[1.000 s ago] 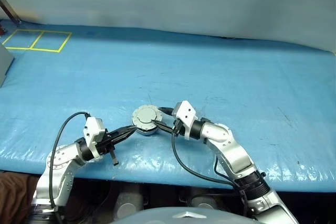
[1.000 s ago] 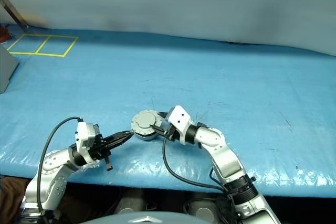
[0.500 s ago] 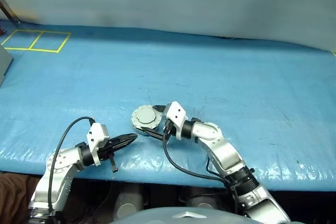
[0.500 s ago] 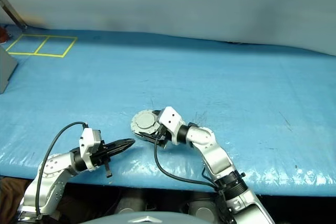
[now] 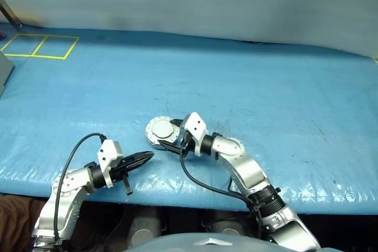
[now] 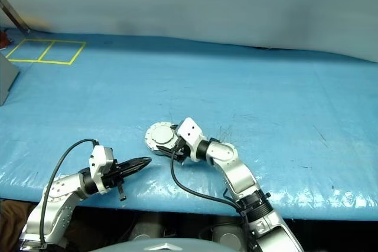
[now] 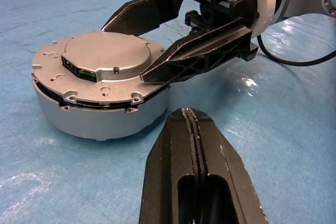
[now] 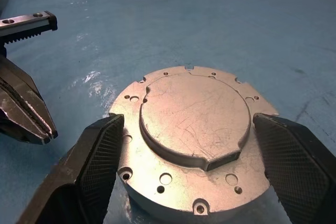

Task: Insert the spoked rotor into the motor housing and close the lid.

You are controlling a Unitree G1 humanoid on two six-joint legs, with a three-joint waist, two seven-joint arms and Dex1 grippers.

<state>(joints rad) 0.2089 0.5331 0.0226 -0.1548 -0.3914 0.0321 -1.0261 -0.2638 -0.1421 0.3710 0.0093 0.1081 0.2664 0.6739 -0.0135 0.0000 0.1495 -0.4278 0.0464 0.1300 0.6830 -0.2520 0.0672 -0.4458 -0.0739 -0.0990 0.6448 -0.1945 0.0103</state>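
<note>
Both wide-spread fingers of the right gripper (image 8: 184, 145) flank the motor housing (image 7: 100, 111), its lid (image 8: 193, 121) on, on the blue table (image 5: 266, 87), while the pinched-shut left gripper (image 5: 144, 156) sits just beside the housing.

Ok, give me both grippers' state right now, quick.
Left gripper: shut, holding nothing, beside the motor housing.
Right gripper: open, its fingers on either side of the lid, which sits on the housing.

No text, label, brand, number or sign can be read on anything here.
</note>
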